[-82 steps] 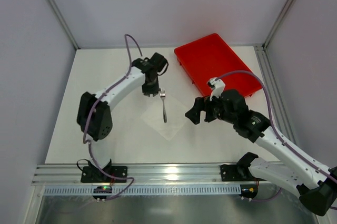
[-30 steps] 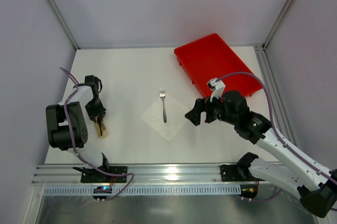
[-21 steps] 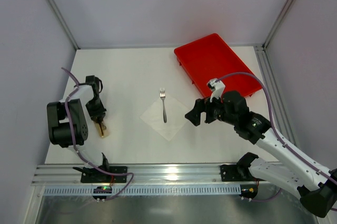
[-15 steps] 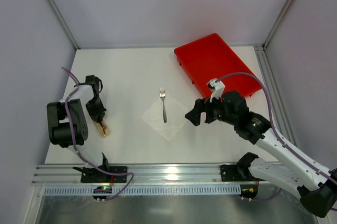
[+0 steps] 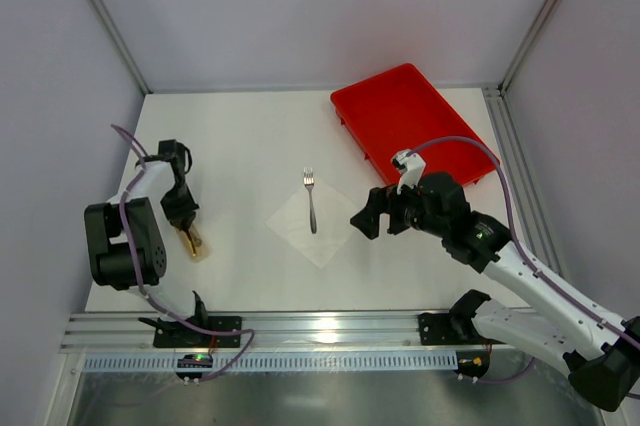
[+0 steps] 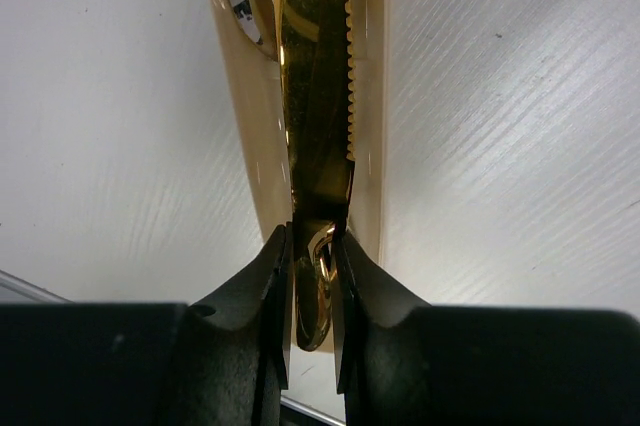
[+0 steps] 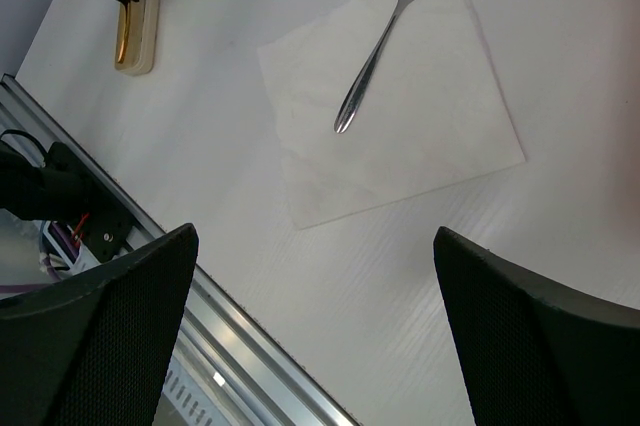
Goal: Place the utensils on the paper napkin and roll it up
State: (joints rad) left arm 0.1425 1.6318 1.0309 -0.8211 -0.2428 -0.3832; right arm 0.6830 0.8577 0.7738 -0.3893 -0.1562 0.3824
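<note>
**Supervisor:** Report the left arm's pose and grip.

**Operator:** I am seeing the left arm folded tight at the left edge of the top view, with its wrist pointing down at the table (image 5: 240, 146). The left gripper (image 6: 312, 246) is sitting at the lower left of that view. Its fingers (image 6: 265, 286) are pinching the near end of the gold knife (image 6: 318, 96), one pad on each narrow edge. The knife's serrated edge is facing the right of the wrist frame. A pale tan piece (image 6: 368, 96) is lying along the knife, with a shiny silver head showing at the top of the frame. I cannot tell whether the knife is lifted off it.

**Supervisor:** And the right arm?

**Operator:** It is reaching in from the lower right corner, with the forearm angling up towards the centre. The right gripper (image 5: 365, 212) is hanging above the table with its jaws spread wide and holding nothing. It is pointing left, just beside the paper napkin (image 5: 325, 236).

**Supervisor:** Where are the other items?

**Operator:** The fork (image 5: 311, 202) is resting on the napkin at the centre, with its tines overhanging the upper edge. The red tray (image 5: 410, 116) is lying at the upper right, well apart from the knife.
</note>
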